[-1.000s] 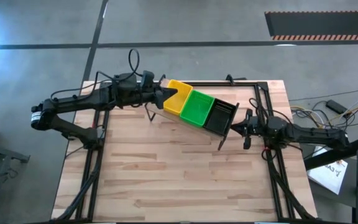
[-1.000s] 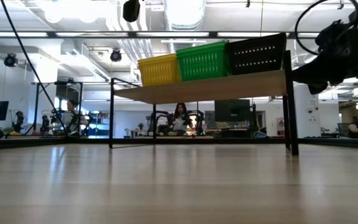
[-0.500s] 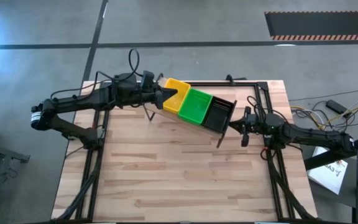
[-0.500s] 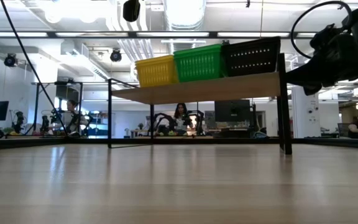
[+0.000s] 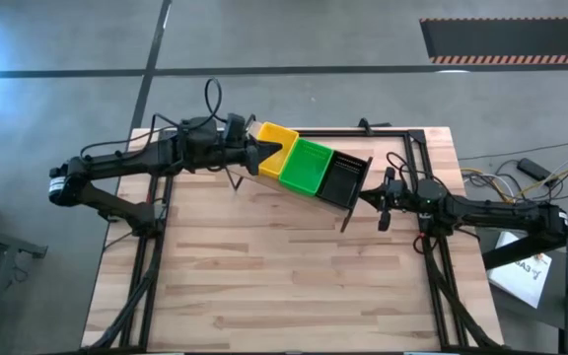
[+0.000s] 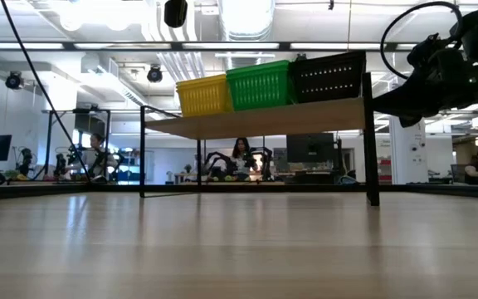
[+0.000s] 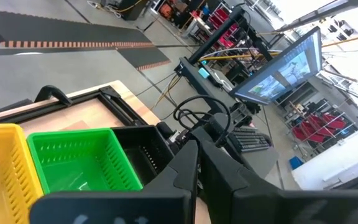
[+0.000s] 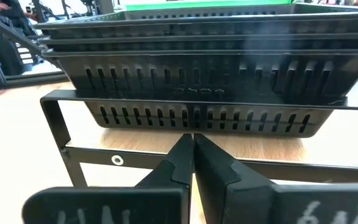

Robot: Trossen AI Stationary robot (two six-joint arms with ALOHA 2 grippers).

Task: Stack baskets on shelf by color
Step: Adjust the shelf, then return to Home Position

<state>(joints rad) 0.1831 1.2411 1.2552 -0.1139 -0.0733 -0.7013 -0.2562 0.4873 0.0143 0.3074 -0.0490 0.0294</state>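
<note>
The shelf (image 5: 345, 210) sits at the table's far middle, its long axis running from ten o'clock to four o'clock. Yellow baskets (image 5: 276, 150), green baskets (image 5: 307, 166) and black baskets (image 5: 341, 180) line it in slatted stacks. My left gripper (image 5: 256, 156) meets the yellow end, my right gripper (image 5: 371, 196) the black end, both pinched closed, empty.

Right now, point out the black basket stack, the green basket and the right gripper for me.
black basket stack (image 8: 197, 81): right wrist view, on its slatted side wall.
green basket (image 5: 305, 166): high view, on its inner floor.
right gripper (image 5: 367, 195): high view, at its fingertips beside the shelf end.
</note>
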